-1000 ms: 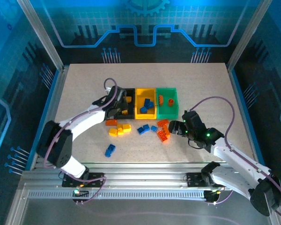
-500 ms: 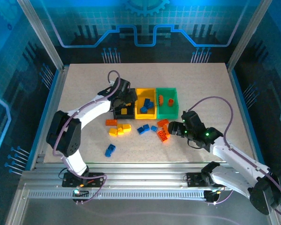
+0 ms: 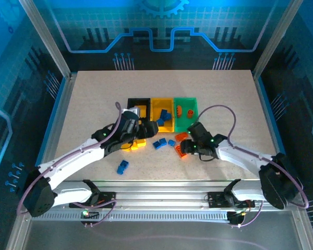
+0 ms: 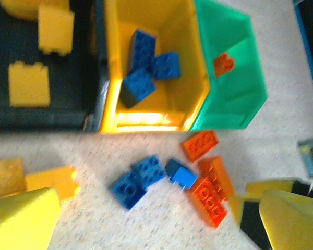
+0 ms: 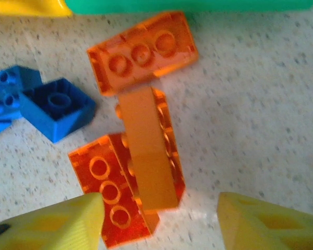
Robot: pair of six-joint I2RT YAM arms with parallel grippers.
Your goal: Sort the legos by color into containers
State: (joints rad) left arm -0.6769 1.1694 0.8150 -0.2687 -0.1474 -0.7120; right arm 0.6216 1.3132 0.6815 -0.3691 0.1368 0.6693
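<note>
Left gripper (image 4: 146,205) wide-spread, empty, now off black bin (image 4: 41,119) (right gripper (image 5: 159,200) narrower, astride orange legos (image 5: 146,151)).

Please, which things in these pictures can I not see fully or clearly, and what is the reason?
- Top view: the left arm covers the near part of the black bin and some yellow bricks.
- Left wrist view: blurred; the top edge cuts off one end of the green bin.
- Right wrist view: the bottom edge cuts off the right tool behind its fingertips.
</note>
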